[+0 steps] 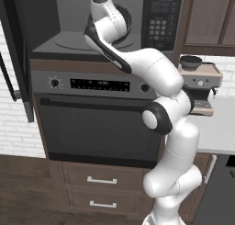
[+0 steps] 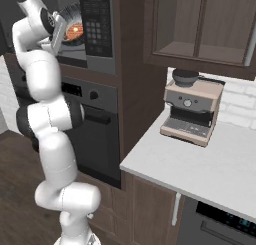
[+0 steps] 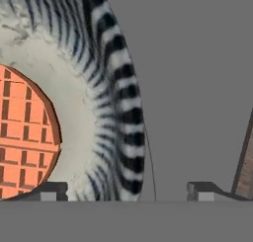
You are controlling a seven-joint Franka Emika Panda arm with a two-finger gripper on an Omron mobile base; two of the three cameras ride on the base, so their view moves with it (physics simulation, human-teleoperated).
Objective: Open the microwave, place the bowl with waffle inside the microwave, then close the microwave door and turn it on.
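oven (image 1: 96, 123): below microwave, long bar handle, knobs and dark display on top strip
microwave (image 1: 92, 17): built in above oven, cavity open, grey floor with turntable, keypad (image 1: 163, 19) on right side
door (image 1: 16, 54): swung wide open to the left, seen edge-on at left of left base view
arm (image 1: 170, 127): rises in front of oven, wrist reaches up into microwave cavity
counter (image 2: 210, 164): right of oven, pale top
espresso machine (image 2: 192, 111): beige, on counter against far wall, small dark cup on top
drawers (image 1: 101, 189): two, below oven
bowl (image 3: 106, 102): inside microwave, striped outside, pale inside, just beside the fingertips in hand view; in right base view seen at cavity, partly behind wrist
waffle (image 3: 22, 132): orange grid, in bowl
gripper (image 3: 127, 190): fingers spread apart, near bowl rim; whether touching cannot tell
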